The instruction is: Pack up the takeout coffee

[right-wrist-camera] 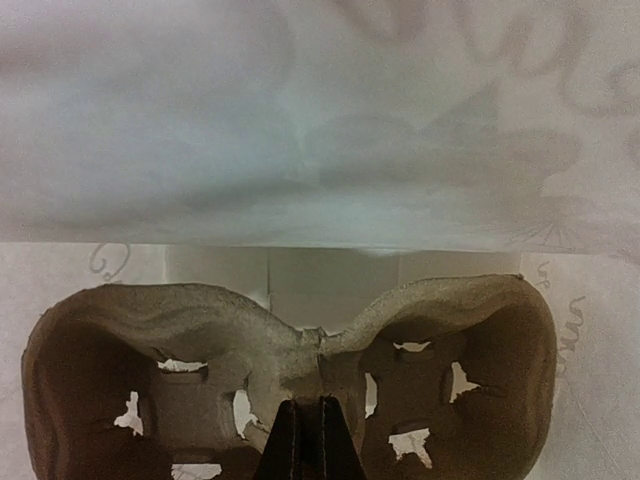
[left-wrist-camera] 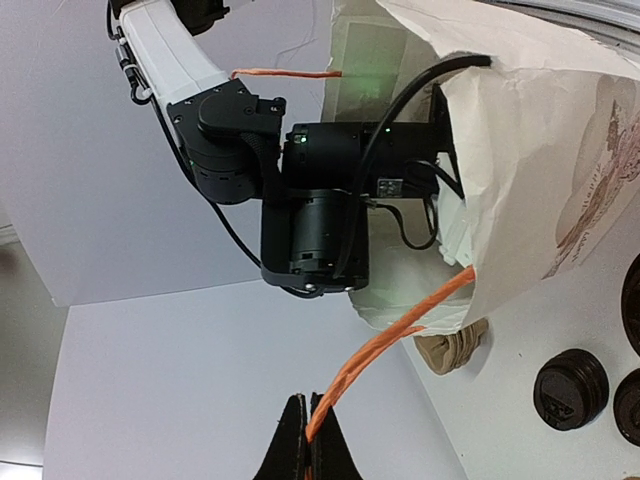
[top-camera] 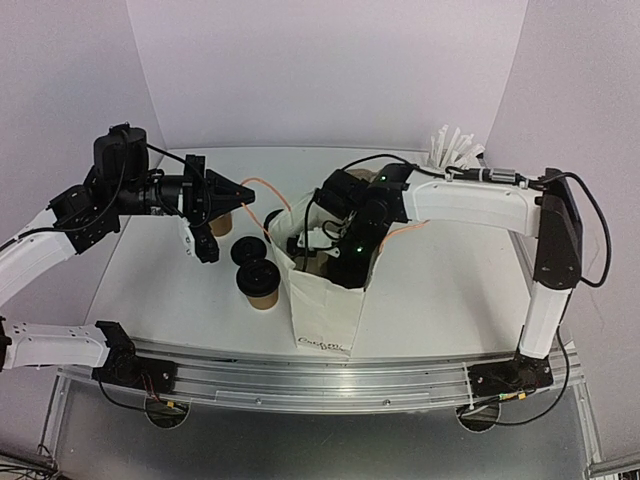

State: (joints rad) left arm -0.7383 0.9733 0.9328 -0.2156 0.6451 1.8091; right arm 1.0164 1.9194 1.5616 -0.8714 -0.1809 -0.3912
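The left hand (left-wrist-camera: 308, 430) is pinched shut on the orange handle (left-wrist-camera: 400, 335) of the white paper bag (top-camera: 325, 310) and draws it leftward, apparently to hold the mouth open. The right hand (right-wrist-camera: 308, 425) reaches down inside that bag, clamped on the centre ridge of a cardboard cup carrier (right-wrist-camera: 450, 330), likely to seat it flat on the bottom. The coffee cup (top-camera: 263, 287), lidded, stands on the tabletop (top-camera: 440, 300) just left of the bag, not yet packed.
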